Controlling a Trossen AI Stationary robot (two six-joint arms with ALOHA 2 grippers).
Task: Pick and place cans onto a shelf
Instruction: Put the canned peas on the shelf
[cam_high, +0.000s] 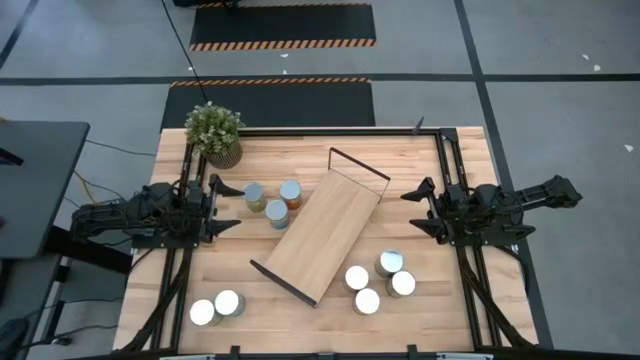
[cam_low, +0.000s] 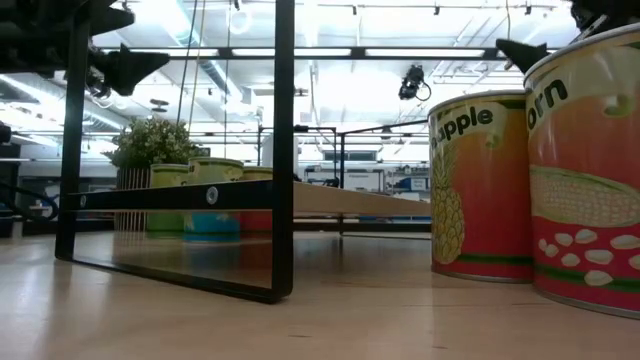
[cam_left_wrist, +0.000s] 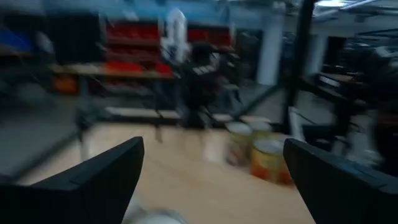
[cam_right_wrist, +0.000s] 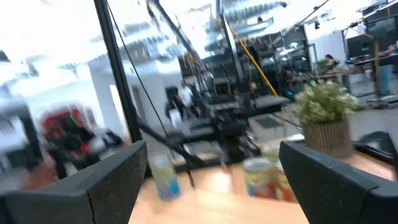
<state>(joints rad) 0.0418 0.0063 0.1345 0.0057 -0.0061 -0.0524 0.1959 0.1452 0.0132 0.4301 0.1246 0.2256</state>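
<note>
With both grippers, left (cam_high: 222, 206) and right (cam_high: 412, 212), held empty with jaws open beside the bare diagonal shelf (cam_high: 322, 236), its wire frame could be snagged when the clustered cans (cam_high: 380, 279) beside it are reached for.

Industrial lab or workshop, taped concrete floor (cam_high: 560, 60), hazard-striped mats (cam_high: 283, 27), ceiling strip lights (cam_low: 420, 52), equipment benches (cam_left_wrist: 109, 70)

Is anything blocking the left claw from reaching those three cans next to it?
Nothing visible does. The left gripper hangs open at the table's left edge, and bare tabletop lies between it and the three cans. The potted plant stands off to the side.
</note>
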